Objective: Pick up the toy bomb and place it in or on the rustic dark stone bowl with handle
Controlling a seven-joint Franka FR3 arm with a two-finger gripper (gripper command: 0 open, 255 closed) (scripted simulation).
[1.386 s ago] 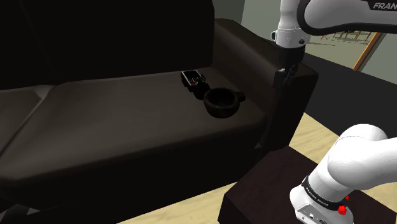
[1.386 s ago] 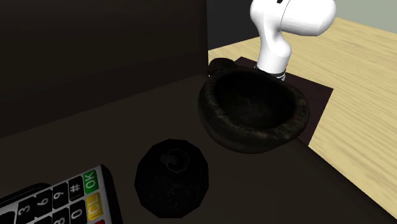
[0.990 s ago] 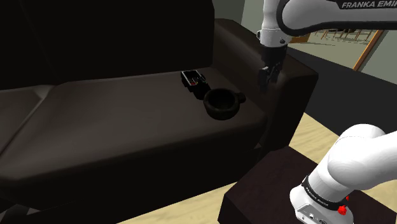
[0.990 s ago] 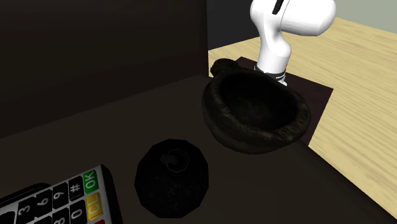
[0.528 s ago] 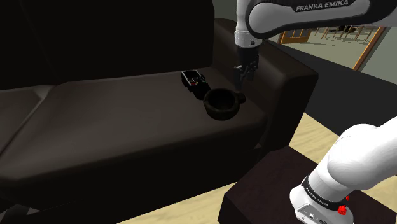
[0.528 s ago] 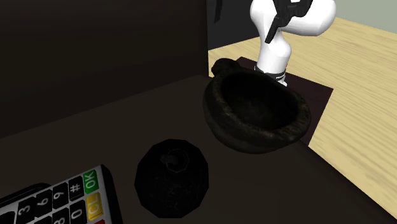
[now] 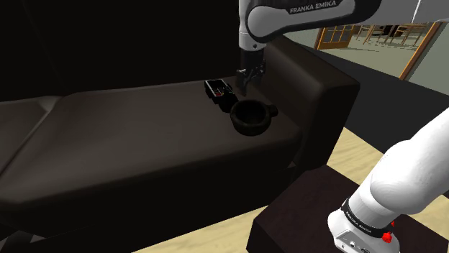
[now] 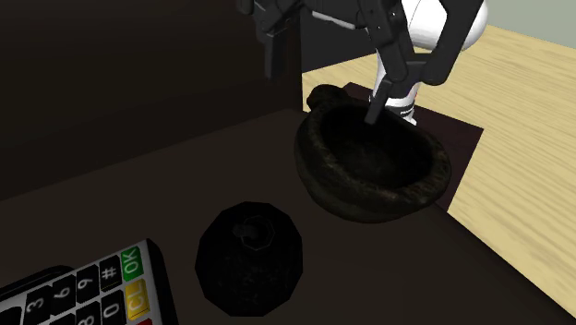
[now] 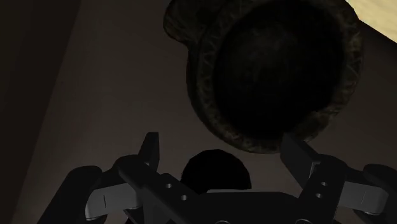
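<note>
**Toy bomb rests beside the stone bowl under a wide-open gripper**

The toy bomb (image 8: pixel 249 257) is a small, near-black ball with a faceted, slightly lumpy body. Its surface is dull and mottled, and a short curled stub sits on its crown. It is so dark that it almost merges with the seat beneath it. It sits upright on the dark sofa seat (image 7: pixel 144 122), just beside the bowl but with a narrow gap between them. It is on the side of the bowl away from the handle.

The bowl (image 8: pixel 318 175) is a rough, dark stone vessel with a thick pitted rim, a deep shadowed hollow and a knob-like handle (image 8: pixel 321 95). Beyond the bomb, farther from the bowl, lies a keypad device (image 8: pixel 83 291) with black number keys, a green OK button and a yellow one. The bomb is between this device and the bowl.

The black gripper (image 7: pixel 245 80) hangs over the bowl's far side with its fingers spread wide and nothing between them in contact. In the wrist view the bomb (image 9: pixel 213 170) appears low between the two fingers (image 9: pixel 151 145), neither of which touches it, and the bowl's rim (image 9: pixel 197 83) lies just past it. The white arm (image 7: pixel 302 11) reaches over the sofa's armrest from its dark stand (image 7: pixel 288 223), which sits on pale wooden floor (image 8: pixel 517 138) on the bowl's handle side.
</note>
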